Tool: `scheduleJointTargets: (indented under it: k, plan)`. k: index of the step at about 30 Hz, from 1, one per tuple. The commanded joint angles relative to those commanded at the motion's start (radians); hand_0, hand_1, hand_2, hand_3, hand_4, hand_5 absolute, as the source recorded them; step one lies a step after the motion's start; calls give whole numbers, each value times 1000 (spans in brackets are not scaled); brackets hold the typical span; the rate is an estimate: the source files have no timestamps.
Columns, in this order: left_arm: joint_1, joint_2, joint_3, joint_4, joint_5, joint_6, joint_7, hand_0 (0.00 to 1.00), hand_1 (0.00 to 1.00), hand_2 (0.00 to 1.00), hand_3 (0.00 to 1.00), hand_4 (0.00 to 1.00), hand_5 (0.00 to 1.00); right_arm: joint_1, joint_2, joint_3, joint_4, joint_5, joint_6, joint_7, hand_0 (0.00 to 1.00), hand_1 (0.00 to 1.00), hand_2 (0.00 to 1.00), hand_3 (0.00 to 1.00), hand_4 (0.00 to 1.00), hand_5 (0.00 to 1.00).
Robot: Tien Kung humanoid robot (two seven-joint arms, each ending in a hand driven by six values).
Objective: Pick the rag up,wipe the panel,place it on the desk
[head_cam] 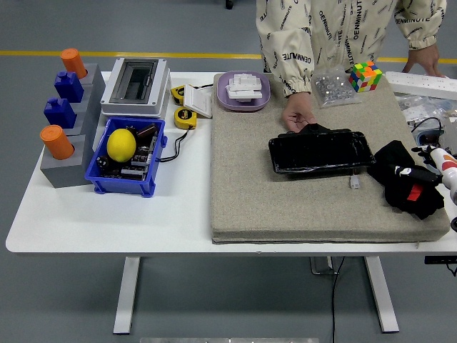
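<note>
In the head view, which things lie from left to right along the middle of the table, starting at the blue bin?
blue bin → yellow tape measure → black panel → black rag → right hand, reaching onto the rag from the table's right edge.

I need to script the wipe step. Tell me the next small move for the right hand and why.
Probably close the fingers and lift. The right hand is already down on the black rag at the mat's right end, and the rag still lies flat there, not yet raised toward the black panel that a person's hand steadies.
</note>
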Motion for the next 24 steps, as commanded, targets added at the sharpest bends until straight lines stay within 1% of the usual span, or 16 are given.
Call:
scheduleJointTargets:
  k: [9, 15, 20, 22, 23, 24]
  plan:
    - [-2, 3, -3, 0, 1, 0, 0, 607, 641, 655, 560, 628, 441, 22, 1, -38, 4, -9, 2, -9, 870, 814, 866, 852, 998, 573]
    - [0, 5, -2, -1, 0, 0, 0, 607, 641, 654, 560, 628, 441, 20, 24, -33, -12, -4, -1, -9, 871, 814, 866, 851, 998, 572]
    - [1, 6, 0, -1, -2, 0, 0, 608, 641, 655, 560, 628, 441, 15, 37, -32, -13, -6, -2, -10, 870, 813, 866, 851, 998, 571]
    - [2, 7, 1, -1, -2, 0, 0, 608, 641, 655, 560, 628, 441, 15, 39, -36, -11, -7, -11, -10, 870, 813, 866, 851, 998, 571]
    - [2, 7, 2, -1, -2, 0, 0, 608, 641, 655, 560, 628, 441, 14, 39, -40, -7, -11, -28, -8, 870, 813, 866, 851, 998, 571]
    - [2, 7, 2, -1, -2, 0, 0, 608, 641, 655, 561, 627, 441, 14, 39, -41, -5, -14, -40, -8, 720, 715, 775, 792, 998, 529]
